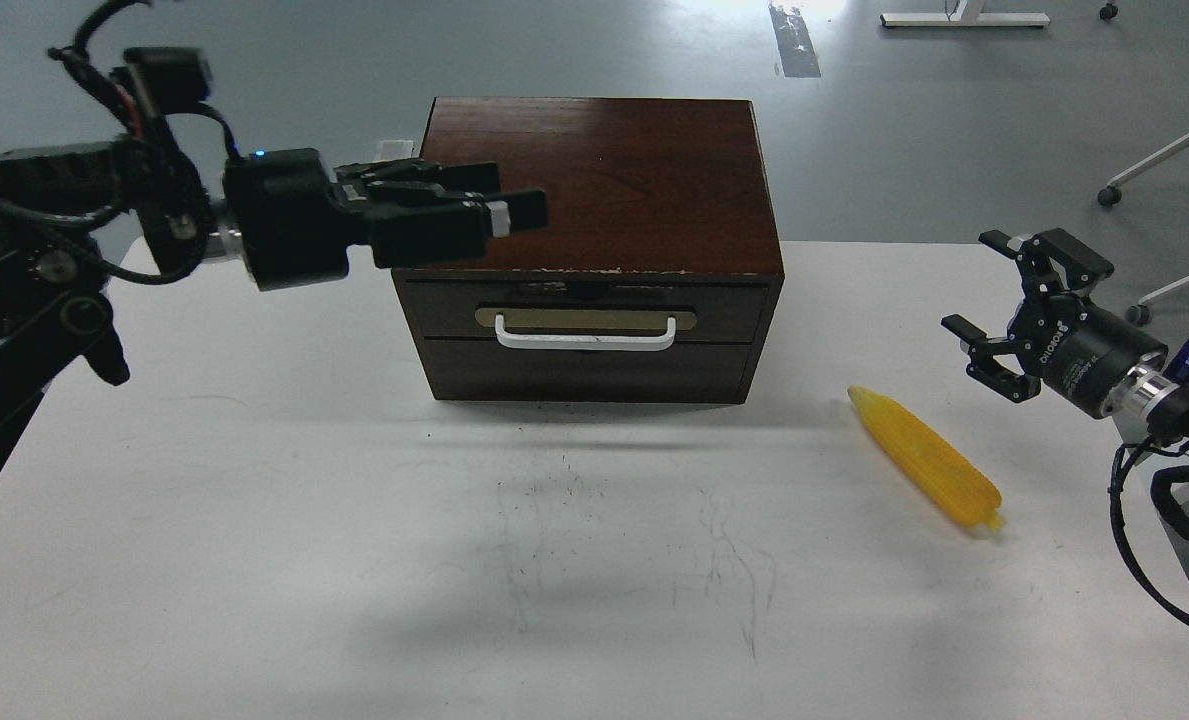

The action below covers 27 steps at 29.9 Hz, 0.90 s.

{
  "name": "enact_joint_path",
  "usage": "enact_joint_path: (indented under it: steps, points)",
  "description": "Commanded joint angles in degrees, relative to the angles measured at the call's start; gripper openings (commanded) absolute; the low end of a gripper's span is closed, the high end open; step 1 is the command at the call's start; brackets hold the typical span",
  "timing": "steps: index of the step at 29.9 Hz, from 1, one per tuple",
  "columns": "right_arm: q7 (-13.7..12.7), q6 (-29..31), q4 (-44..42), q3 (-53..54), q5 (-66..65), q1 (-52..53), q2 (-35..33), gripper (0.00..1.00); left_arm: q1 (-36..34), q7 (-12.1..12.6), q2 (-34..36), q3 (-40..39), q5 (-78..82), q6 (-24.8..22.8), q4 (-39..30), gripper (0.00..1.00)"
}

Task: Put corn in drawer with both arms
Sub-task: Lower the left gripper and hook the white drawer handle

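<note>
While the near part of the white worktop across the bottom of the frame carries only faint dark scuff marks, the corn lies on it at the lower right, slanted, with its pointed tip toward the upper left and its blunt end toward the lower right. It lies free on the surface, well apart from the box and untouched by either arm.

Just above and to the right of the corn, the right end effector hangs over the worktop at the right edge of the frame, its two clawed fingers spread wide apart with nothing between them.

At the centre of the frame stands the dark wooden box. Its drawer is pushed fully in, front flush with the box, showing the brass-coloured oval plate and the white bar handle.

At the upper left, the left end effector reaches toward the right, in front of the box's top left corner and above the drawer. Its fingers lie close together, pointing right, and hold nothing.

Beyond the worktop, grey floor fills the top of the frame, with white chair legs on castors at the upper right.
</note>
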Motion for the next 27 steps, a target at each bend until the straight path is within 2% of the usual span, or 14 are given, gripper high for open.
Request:
enact_joint_path:
  steps: [1,3,9,14,27]
  points:
    - [0.0,0.0,0.0,0.2,0.0,0.0,0.0,1.00,-10.7,0.0,-4.0,12.7,4.8,0.0,2.4,0.99]
    - [0.0,0.0,0.0,0.3,0.0,0.0,0.0,1.00,-16.3,0.0,-6.7,19.8,8.4,0.0,4.6,0.99]
    - [0.0,0.0,-0.1,0.3,0.0,0.0,0.0,1.00,-20.9,0.0,-13.1,27.9,16.6,0.0,11.8,0.99]
    - [0.0,0.0,-0.1,0.3,0.0,0.0,-0.4,1.00,-20.9,0.0,-15.3,29.8,19.6,0.0,14.7,0.99]
    - [0.0,0.0,-0.2,0.3,0.0,-0.1,-0.4,1.00,-20.1,0.0,-16.2,33.3,20.1,0.0,17.2,0.99]
